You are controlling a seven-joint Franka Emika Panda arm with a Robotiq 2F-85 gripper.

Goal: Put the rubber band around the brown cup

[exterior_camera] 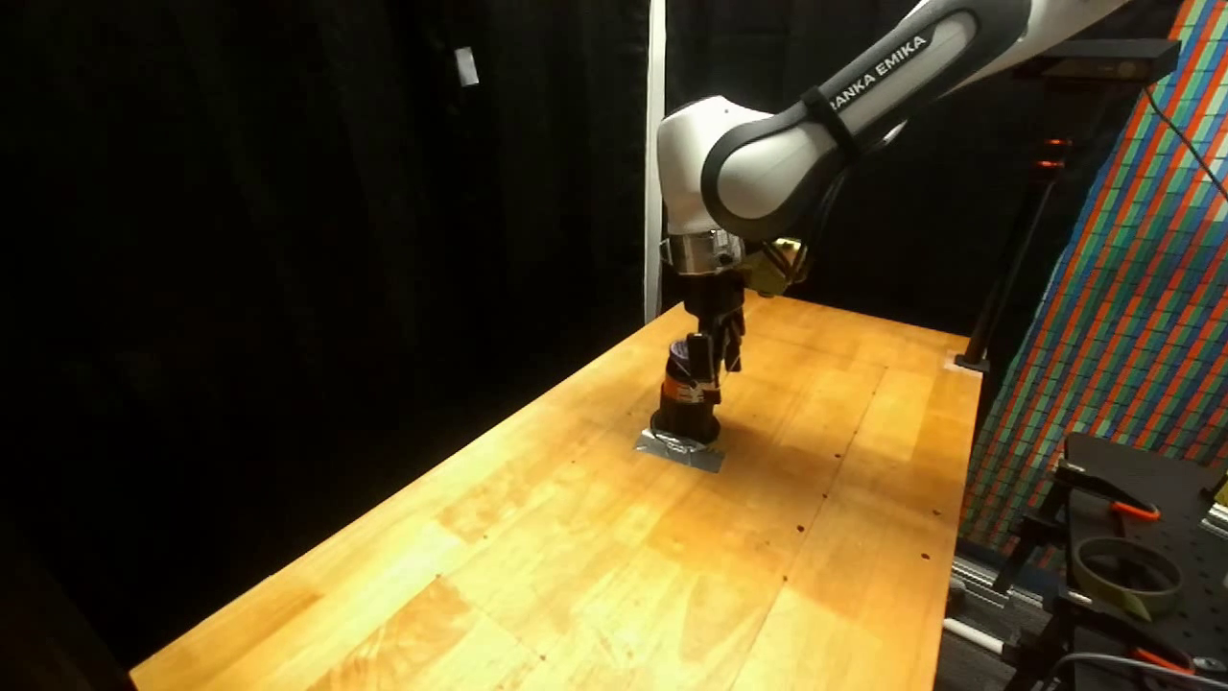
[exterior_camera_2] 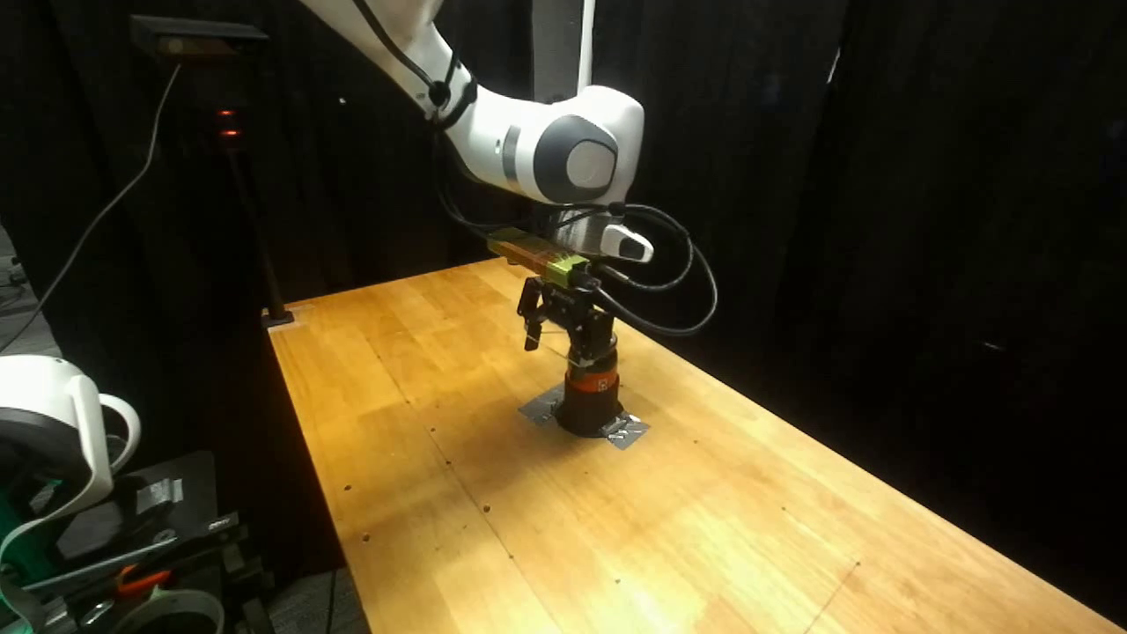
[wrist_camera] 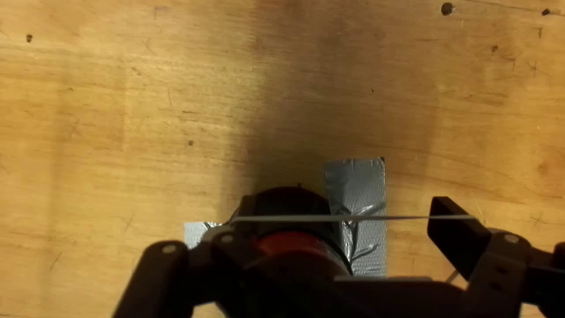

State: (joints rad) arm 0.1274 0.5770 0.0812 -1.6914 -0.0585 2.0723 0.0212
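A dark cup (exterior_camera_2: pixel 590 414) stands upright beneath the arm (exterior_camera_2: pixel 502 132), a rubber band (wrist_camera: pixel 375 217) pulled taut between fingers (wrist_camera: pixel 457 238) spread wide, one close to the cup's upper part, the other well to its side. Tape (wrist_camera: pixel 355 185), silver and creased, lies at the cup's foot on the wooden counter (exterior_camera: pixel 614 576). Well apart from the cup are a post (exterior_camera: pixel 1017 251) at the counter's corner, a shelf (exterior_camera: pixel 1122 453) bearing a tape roll (exterior_camera: pixel 1132 597), and a white object (exterior_camera_2: pixel 35 380) with a handle. Black curtains (exterior_camera: pixel 384 211) hang beyond the cup; a checkered sheet (exterior_camera: pixel 1151 250) is farther off. The fingers cover part of the cup's top; in both exterior views the arm is cut off above. The band is hard to trace there, and whether it encircles the cup cannot be told.
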